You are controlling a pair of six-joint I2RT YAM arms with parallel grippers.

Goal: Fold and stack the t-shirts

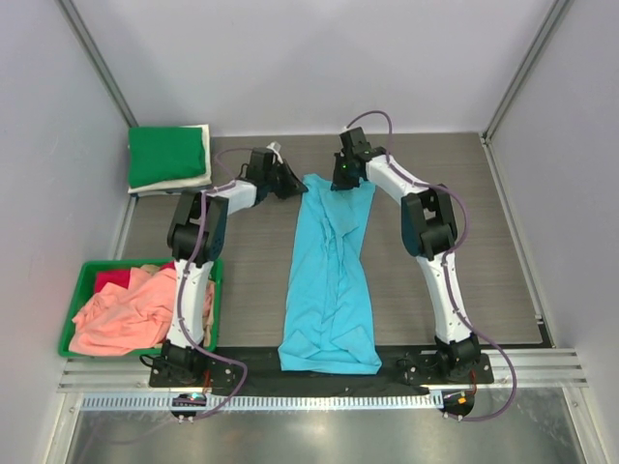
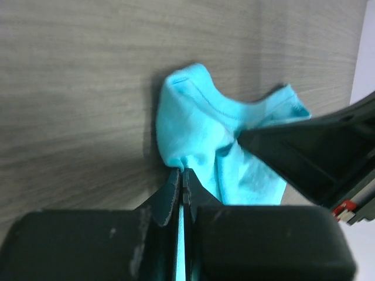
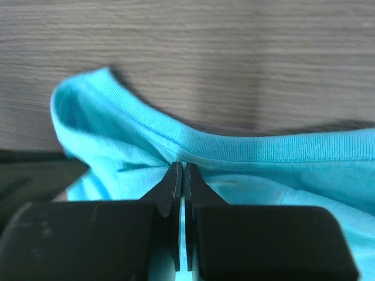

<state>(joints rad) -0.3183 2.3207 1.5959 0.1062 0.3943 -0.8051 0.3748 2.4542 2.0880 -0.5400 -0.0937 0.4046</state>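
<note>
The sky-blue t-shirt (image 1: 329, 280) lies folded into a long narrow strip down the middle of the table, its near end at the front edge. My left gripper (image 1: 290, 181) is shut on the far left corner of the strip (image 2: 193, 126). My right gripper (image 1: 344, 177) is shut on the far right part, pinching the cloth just under the ribbed collar (image 3: 246, 146). Both grippers sit close together at the far end. A green t-shirt (image 1: 167, 155) lies folded on a cream one (image 1: 179, 182) at the far left. Salmon-pink (image 1: 121, 314) and red (image 1: 111, 279) shirts lie crumpled in the bin.
A green plastic bin (image 1: 79, 280) stands at the near left beside the left arm. Grey walls and metal posts close in the table on the left, right and far sides. A black mat strip (image 1: 251, 372) runs along the front edge by the arm bases.
</note>
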